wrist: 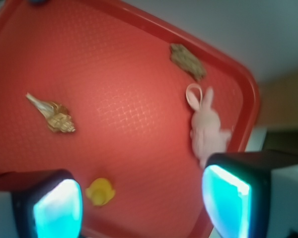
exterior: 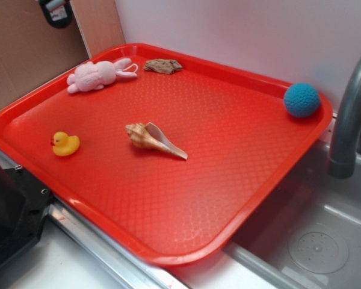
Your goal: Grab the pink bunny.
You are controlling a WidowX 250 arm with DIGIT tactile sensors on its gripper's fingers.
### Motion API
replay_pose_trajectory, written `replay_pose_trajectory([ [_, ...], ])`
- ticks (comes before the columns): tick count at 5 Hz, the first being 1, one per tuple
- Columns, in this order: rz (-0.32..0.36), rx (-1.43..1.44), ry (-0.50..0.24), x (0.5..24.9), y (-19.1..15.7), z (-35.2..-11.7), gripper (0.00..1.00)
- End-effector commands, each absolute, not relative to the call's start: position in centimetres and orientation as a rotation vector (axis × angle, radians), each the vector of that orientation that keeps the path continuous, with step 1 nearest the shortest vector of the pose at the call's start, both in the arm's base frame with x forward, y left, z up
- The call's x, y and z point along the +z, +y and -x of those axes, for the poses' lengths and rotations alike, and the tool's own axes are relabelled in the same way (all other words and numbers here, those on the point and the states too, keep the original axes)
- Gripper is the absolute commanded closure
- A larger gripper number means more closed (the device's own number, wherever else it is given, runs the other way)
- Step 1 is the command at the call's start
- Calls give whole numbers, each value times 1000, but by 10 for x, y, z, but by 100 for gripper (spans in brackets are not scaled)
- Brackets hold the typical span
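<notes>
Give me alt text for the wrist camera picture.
Blurry view down between two open gripper fingers onto a red tray. A pink bunny lies near the tray's right edge, a brown lump above it, a shell at left and a yellow duck at bottom.

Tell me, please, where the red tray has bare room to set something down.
Most open: the tray's near half, below the seashell, and the stretch between seashell and blue ball. Crowded: the far corner, where pink bunny and brown scrap lie.

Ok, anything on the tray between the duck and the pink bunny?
No. In the exterior view, only bare red tray separates the yellow duck from the pink bunny.
</notes>
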State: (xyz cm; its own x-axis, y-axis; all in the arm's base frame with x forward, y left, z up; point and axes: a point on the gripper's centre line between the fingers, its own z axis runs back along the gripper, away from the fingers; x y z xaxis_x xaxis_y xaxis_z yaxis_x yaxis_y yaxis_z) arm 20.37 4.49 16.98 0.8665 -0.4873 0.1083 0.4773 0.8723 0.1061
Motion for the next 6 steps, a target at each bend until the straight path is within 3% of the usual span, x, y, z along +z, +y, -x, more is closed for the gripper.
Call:
replay_pose_trajectory([
  [1,-64,-470,-35,115,89,-259,0],
  [2,-71,-379,-3,94,112,-268,0],
  [4,-158,-290,84,65,140,-278,0],
  [6,-90,-334,196,31,147,-257,0],
])
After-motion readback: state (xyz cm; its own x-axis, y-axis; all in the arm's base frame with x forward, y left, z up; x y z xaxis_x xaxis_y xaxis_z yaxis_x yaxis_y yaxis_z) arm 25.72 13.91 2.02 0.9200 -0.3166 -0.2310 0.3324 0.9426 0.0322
